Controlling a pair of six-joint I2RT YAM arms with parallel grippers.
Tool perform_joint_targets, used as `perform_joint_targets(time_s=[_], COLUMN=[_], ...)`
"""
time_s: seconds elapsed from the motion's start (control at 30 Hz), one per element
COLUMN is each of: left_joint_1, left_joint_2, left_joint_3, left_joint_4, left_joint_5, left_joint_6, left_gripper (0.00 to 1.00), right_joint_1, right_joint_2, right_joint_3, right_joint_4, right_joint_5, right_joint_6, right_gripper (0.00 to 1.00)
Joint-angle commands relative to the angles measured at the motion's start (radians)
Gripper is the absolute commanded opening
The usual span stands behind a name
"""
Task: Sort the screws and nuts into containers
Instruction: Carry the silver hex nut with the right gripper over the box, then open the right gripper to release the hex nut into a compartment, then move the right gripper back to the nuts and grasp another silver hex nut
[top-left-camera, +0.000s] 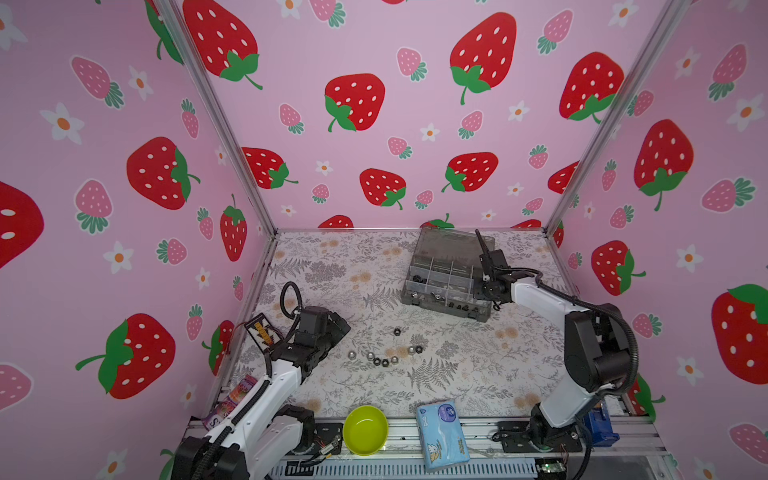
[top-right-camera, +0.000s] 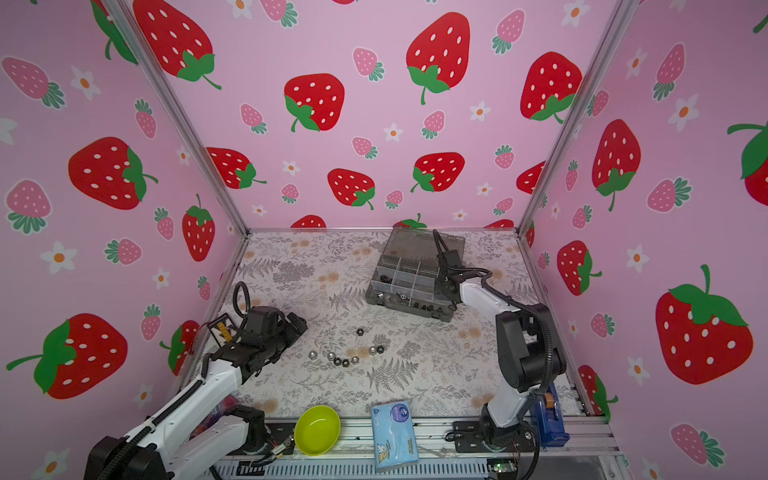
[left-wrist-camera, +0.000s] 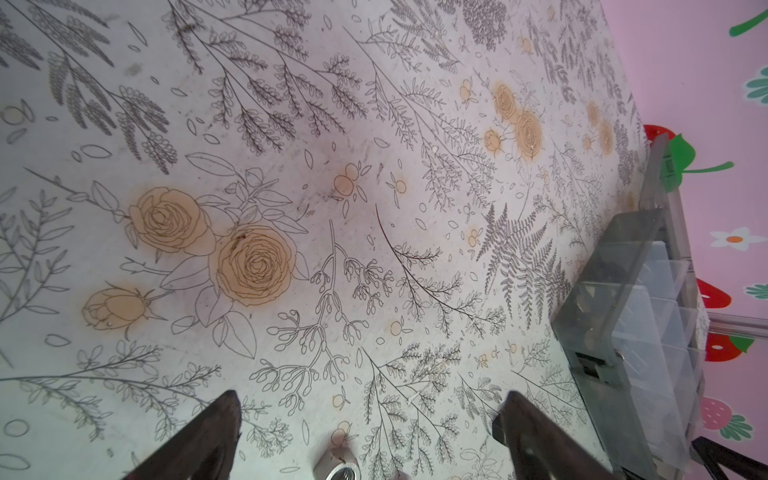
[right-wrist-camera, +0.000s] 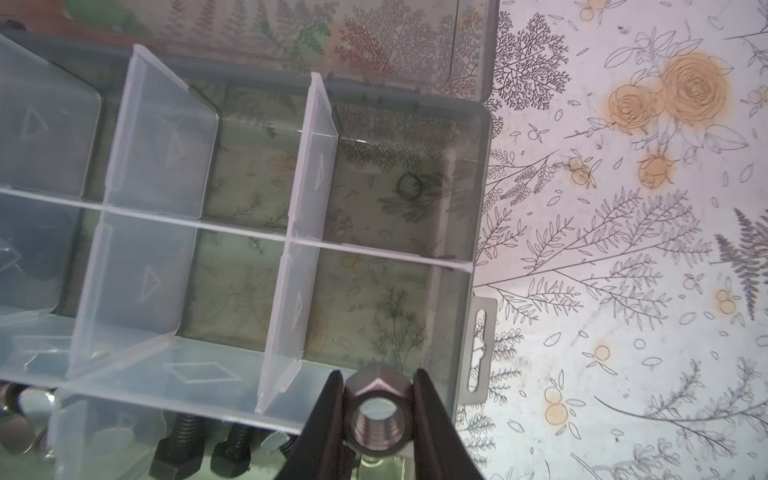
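Note:
The smoky-grey organizer box (top-left-camera: 419, 297) (top-right-camera: 376, 297) stands at the back right of the table with its lid up. In the right wrist view my right gripper (right-wrist-camera: 377, 374) is shut on a silver hex nut (right-wrist-camera: 376, 411) above the box's corner compartment by the rim (right-wrist-camera: 478, 166); black screws (right-wrist-camera: 178, 449) lie in a neighbouring compartment. In both top views that gripper (top-left-camera: 496, 306) (top-right-camera: 452, 306) hangs at the box's near right end. Several loose nuts (top-left-camera: 384, 357) (top-right-camera: 345, 356) lie mid-table. My left gripper (top-left-camera: 341, 325) (top-right-camera: 300, 324) (left-wrist-camera: 370, 409) is open and empty, with a silver nut (left-wrist-camera: 337, 467) just below it.
A lime-green bowl (top-left-camera: 365, 430) and a blue tissue pack (top-left-camera: 442, 434) sit at the table's front edge. A snack packet (top-left-camera: 232, 401) and a small card (top-left-camera: 262, 330) lie by the left arm. A blue object (top-left-camera: 598, 424) stands to the right of the right arm's base.

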Motion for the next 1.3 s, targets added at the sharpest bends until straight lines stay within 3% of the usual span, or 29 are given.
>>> perform_joint_targets(time_s=[0.0, 0.17, 0.53, 0.73, 0.9, 1.1, 1.27], left_joint_1=[-0.002, -0.004, -0.003, -0.004, -0.004, -0.003, -0.003], left_joint_2=[0.007, 0.009, 0.004, -0.006, -0.017, -0.025, -0.025], left_joint_3=[0.025, 0.025, 0.026, 0.026, 0.026, 0.023, 0.022], left_joint_4=[-0.003, -0.004, -0.011, -0.017, -0.032, -0.034, -0.034], left_joint_5=[-0.017, -0.017, -0.023, -0.028, -0.034, -0.041, -0.035], left_joint_6=[0.001, 0.002, 0.008, 0.009, 0.012, 0.007, 0.003], left_gripper=[0.99, 0.99, 0.99, 0.99, 0.99, 0.99, 0.99], right_joint_1=[-0.013, -0.020, -0.020, -0.019, -0.001, 0.090, 0.239], right_joint_2=[0.022, 0.065, 0.077, 0.020, -0.065, -0.184, -0.252], right_joint_3=[0.031, 0.047, 0.049, 0.044, 0.018, -0.030, -0.097], right_joint_4=[0.015, 0.038, 0.024, 0.024, -0.005, -0.020, -0.019], right_joint_5=[-0.015, -0.014, 0.013, 0.013, 0.021, 0.029, 0.045], right_joint_6=[-0.024, -0.035, -0.061, -0.063, -0.053, -0.032, 0.029], right_gripper=[0.01, 0.04, 0.34, 0.47, 0.51, 0.55, 0.54])
